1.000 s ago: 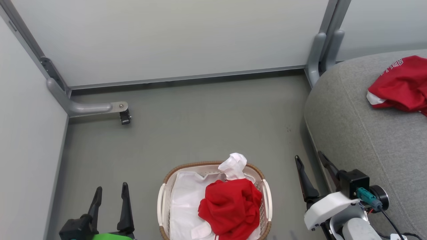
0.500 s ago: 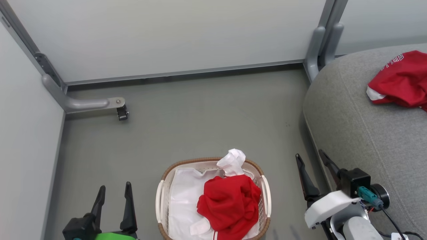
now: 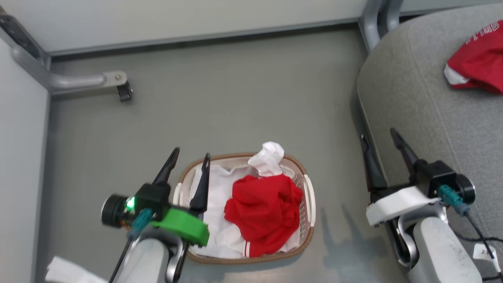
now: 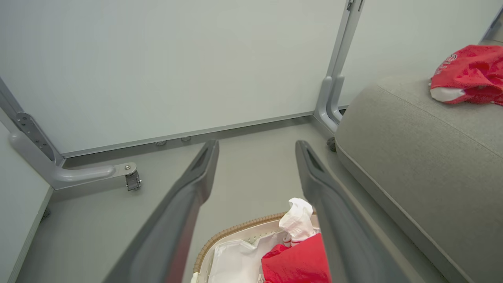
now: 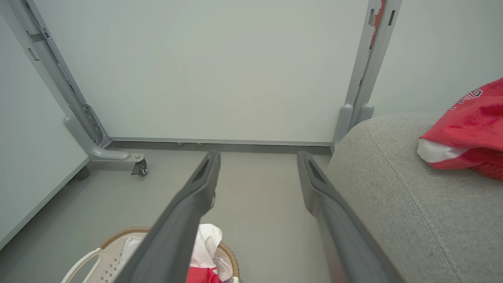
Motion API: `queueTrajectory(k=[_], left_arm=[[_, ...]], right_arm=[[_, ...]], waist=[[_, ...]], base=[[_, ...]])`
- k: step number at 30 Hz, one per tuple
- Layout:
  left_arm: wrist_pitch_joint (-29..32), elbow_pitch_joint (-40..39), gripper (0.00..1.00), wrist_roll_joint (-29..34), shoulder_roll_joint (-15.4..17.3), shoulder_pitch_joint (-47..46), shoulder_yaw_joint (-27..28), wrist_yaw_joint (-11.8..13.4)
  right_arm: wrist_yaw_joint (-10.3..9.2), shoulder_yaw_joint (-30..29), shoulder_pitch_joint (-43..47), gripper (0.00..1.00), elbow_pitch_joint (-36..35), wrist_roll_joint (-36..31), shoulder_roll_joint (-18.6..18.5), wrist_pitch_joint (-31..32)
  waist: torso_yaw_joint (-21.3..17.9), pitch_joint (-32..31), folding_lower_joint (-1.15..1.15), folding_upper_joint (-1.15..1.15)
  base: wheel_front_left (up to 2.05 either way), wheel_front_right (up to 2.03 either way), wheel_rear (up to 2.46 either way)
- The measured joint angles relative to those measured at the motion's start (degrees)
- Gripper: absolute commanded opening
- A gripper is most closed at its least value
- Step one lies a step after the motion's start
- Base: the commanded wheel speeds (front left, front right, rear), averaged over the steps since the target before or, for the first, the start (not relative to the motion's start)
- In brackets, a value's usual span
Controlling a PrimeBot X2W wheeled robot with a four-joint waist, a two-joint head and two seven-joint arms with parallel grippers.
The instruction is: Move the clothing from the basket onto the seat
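Note:
A crumpled red garment (image 3: 260, 208) lies in the white basket (image 3: 309, 196) with the brown rim, on its white liner (image 3: 214, 184); it also shows in the left wrist view (image 4: 296, 263). A second red garment with white lettering (image 3: 477, 63) rests on the grey seat (image 3: 416, 98) at the right, also seen on the seat (image 4: 412, 157) as a red heap (image 4: 467, 72) and in the right wrist view (image 5: 467, 133). My left gripper (image 3: 190, 153) hangs open above the basket's left rim, holding nothing. My right gripper (image 3: 379, 133) stands open between basket and seat.
Grey floor (image 3: 235, 98) runs to white partition panels with a metal foot and castor (image 3: 123, 90) at the far left. A metal post (image 3: 373, 19) stands beside the seat's far corner. A cable and a tag (image 3: 485, 251) hang by my right arm.
The head camera has tilted down, shifting the whole view. My left gripper has moved right to the basket's left rim. The right gripper has moved slightly.

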Motion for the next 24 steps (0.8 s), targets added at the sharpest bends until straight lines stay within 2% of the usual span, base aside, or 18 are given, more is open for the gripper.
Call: queueTrajectory(k=[9,13,24], left_arm=[[0.19,14.15,1.00,1.71,-0.11,-14.74,-12.34,-0.24],[0.97,21.17,1.00,1.32,-0.16,-19.27,-19.05,-0.25],[1.13,32.95,1.00,-0.20,-0.16,-29.01,-26.76,0.52]], right_arm=[[0.00,-2.60,-5.61,1.00,-7.58,-3.02,-0.01,-0.04],[0.00,-3.22,-7.54,1.00,-10.98,-1.83,-0.03,-0.04],[0.00,-0.64,-11.71,1.00,-16.04,0.42,-0.05,-0.04]], waist=[[-2.31,10.07,0.00,0.00],[-3.62,14.81,0.00,0.00],[-8.11,26.38,0.00,0.00]], base=[[0.00,0.00,0.00],[0.00,0.00,0.00],[0.00,0.00,0.00]])
